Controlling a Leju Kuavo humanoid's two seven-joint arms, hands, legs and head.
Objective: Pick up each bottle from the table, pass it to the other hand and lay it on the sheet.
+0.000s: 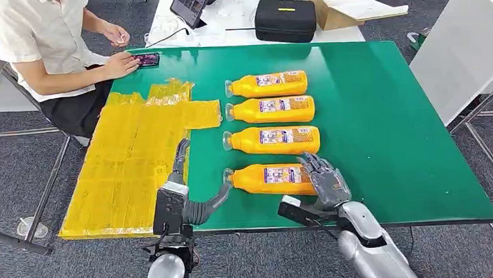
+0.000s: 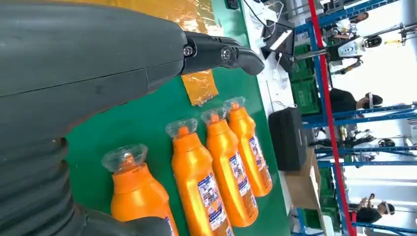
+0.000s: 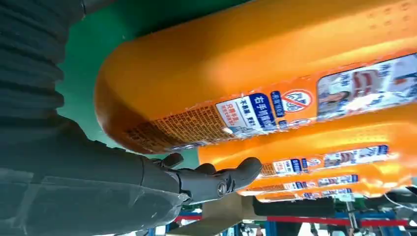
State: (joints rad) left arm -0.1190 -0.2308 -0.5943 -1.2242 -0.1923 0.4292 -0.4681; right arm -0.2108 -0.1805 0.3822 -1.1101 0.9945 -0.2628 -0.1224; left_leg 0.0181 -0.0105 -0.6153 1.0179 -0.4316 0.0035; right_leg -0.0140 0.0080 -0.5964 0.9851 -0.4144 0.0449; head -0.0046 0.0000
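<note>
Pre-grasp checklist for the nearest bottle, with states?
1. Right hand at the nearest bottle, at its base end: ok.
2. Right hand gripping it: no; the fingers are open beside the base, not closed on it.
3. Left hand free for the handover: ok, fingers apart, holding nothing.
4. Sheet bare for the drop: ok.
5. Next bottle apart from the nearest: ok, green shows between them.
6. Person off the sheet: ok, hands at a phone.

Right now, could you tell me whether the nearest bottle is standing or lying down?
Lying down: the nearest bottle rests on its side on the green table, cap toward the yellow sheet.
</note>
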